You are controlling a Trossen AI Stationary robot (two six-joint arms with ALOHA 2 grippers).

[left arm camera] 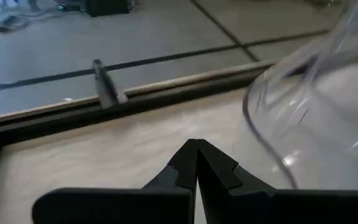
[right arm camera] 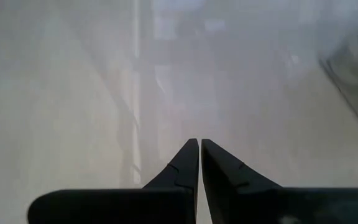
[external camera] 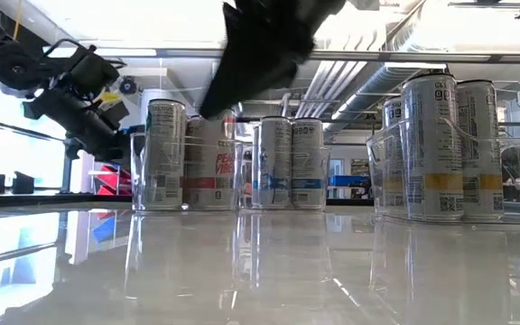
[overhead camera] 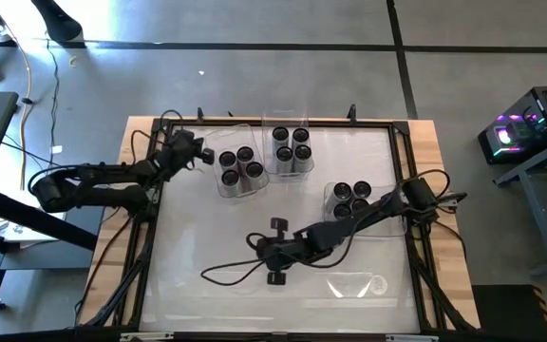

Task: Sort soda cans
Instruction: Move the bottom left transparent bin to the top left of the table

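The soda cans (overhead camera: 240, 167) look light, stiff and slippery; grip mid-side. Left hand (overhead camera: 205, 155) and right hand (overhead camera: 266, 249) are both closed, holding nothing.

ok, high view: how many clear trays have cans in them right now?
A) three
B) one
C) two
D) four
A: the high view shows three groups of soda cans, each in its own clear tray: a left tray, a middle tray and a right tray. The table near the front edge holds none.
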